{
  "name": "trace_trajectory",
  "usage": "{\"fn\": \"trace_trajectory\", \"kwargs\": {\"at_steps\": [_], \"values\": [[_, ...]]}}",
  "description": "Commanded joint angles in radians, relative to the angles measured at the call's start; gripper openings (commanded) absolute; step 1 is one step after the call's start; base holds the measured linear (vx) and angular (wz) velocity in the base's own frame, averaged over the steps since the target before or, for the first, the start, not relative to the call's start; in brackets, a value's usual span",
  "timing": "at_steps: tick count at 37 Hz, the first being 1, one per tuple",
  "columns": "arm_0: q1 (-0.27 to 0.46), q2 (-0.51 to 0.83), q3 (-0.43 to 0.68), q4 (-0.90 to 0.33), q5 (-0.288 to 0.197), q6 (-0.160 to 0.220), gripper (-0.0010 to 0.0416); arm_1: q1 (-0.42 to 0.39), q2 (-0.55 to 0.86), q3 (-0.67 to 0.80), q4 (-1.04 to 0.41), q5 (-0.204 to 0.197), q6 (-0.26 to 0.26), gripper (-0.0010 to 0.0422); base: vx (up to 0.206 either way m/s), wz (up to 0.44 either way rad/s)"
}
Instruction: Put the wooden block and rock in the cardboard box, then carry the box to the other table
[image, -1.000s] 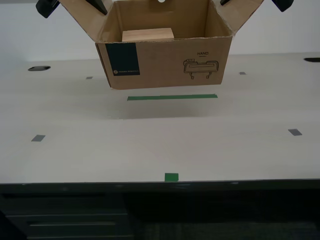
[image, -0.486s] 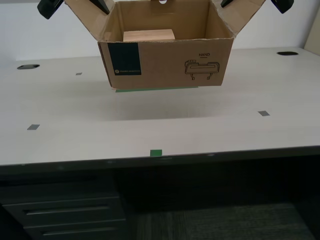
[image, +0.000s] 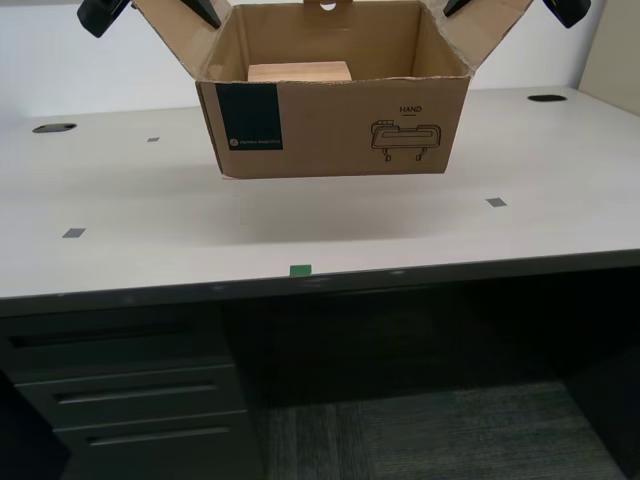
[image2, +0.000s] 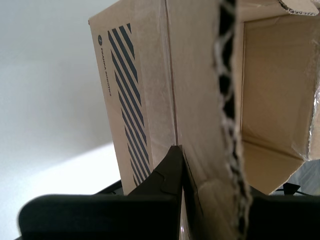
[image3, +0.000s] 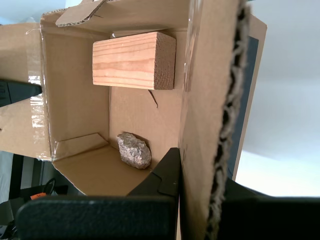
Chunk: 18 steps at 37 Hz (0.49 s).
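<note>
Cardboard box (image: 335, 125) is hanging clear of the smooth off-white desk (image: 400, 230), at about twelve o'clock in the exterior view, with a soft shadow lying on the desktop under it. Its two side flaps are standing open. Its front wall is showing the dark navy label (image: 248, 118) toward nine o'clock and the line-drawn logo (image: 405, 135) toward three o'clock.

My first gripper (image3: 200, 200) is clamping a side flap, one black finger (image3: 165, 175) pressing the inner face and the other pressing the outer. My second gripper (image2: 215, 200) is pinching the opposite flap the same way, beside a wall printed with navy stripes. In the exterior view both flaps are splaying outward at eleven and one o'clock, with dark gripper parts showing at each.

Wooden block (image3: 134, 60) is lying inside the box on its floor, in the corner at about ten o'clock of the box in the exterior view, close against the walls there. The rock (image3: 134, 150) is also resting on the box floor, apart from the block; the exterior view is not showing it, since the front wall is hiding it.

Grey tape squares (image: 73, 233) are dotting the desk, a green tape piece (image: 300, 270) is sitting at its front edge at six o'clock of the box, and drawers (image: 130, 400) are showing below at seven o'clock.
</note>
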Motion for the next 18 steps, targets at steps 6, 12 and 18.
{"fn": "trace_trajectory", "kwargs": {"at_steps": [6,12,18], "values": [[0.004,0.0,0.001,0.005,-0.002,0.009,-0.0001,0.0,-0.001,0.002,0.015,0.007,0.026,-0.0001,-0.085,0.128],[0.011,0.0,0.001,0.005,-0.002,0.016,-0.0001,0.0,-0.001,0.002,0.03,0.007,0.04,-0.0001,-0.087,0.199],[0.028,0.0,0.001,0.005,-0.002,0.031,-0.0001,0.0,-0.001,0.002,0.029,0.007,0.071,-0.0001,-0.084,0.277]]}}
